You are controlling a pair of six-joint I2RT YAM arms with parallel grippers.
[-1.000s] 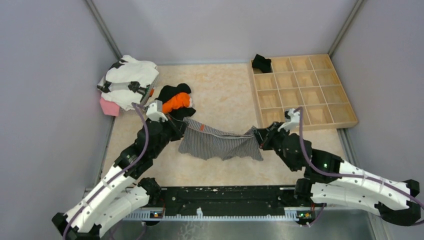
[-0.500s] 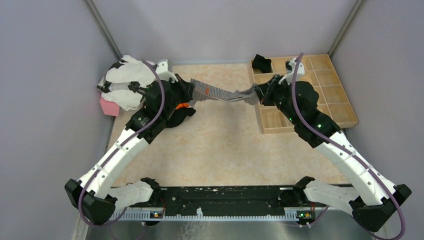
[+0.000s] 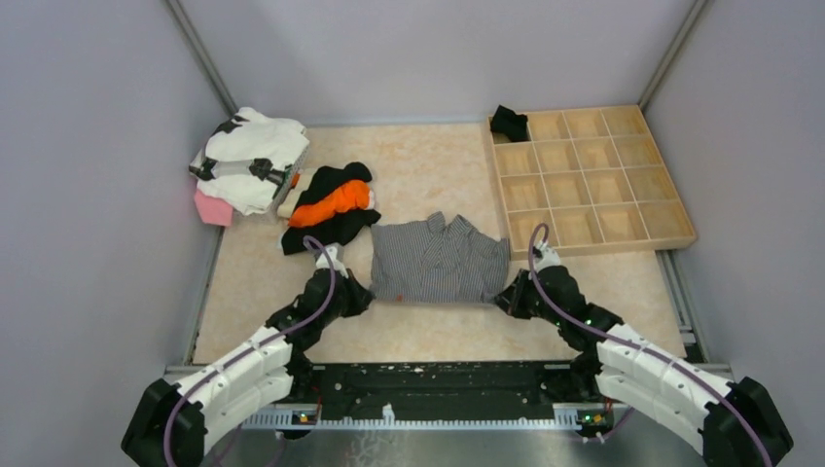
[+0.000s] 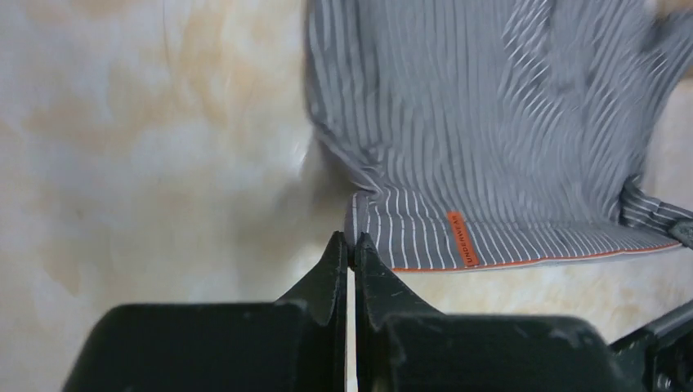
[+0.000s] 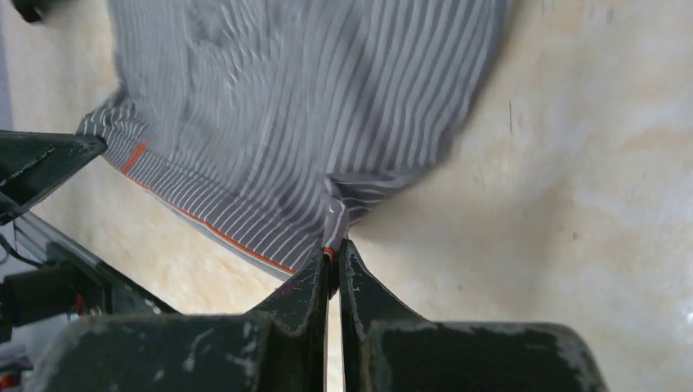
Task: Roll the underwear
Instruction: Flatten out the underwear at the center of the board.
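Note:
The grey striped underwear [image 3: 438,260] lies spread flat on the table, waistband toward me. My left gripper [image 3: 366,298] is shut on its near left waistband corner [image 4: 359,229]; an orange label [image 4: 461,238] sits on the band. My right gripper [image 3: 502,302] is shut on the near right corner [image 5: 333,222]. A plain black underwear [image 3: 508,122] sits in the far left cell of the wooden tray [image 3: 671,232].
A black and orange garment pile [image 3: 334,204] lies left of the striped one. A white and black garment heap [image 3: 248,156] and a pink thing [image 3: 212,207] sit at the far left. Grey walls enclose the table.
Both grippers held the striped underwear stretched in the air at the back, then came down toward me and laid it flat on the table, still gripping its corners.

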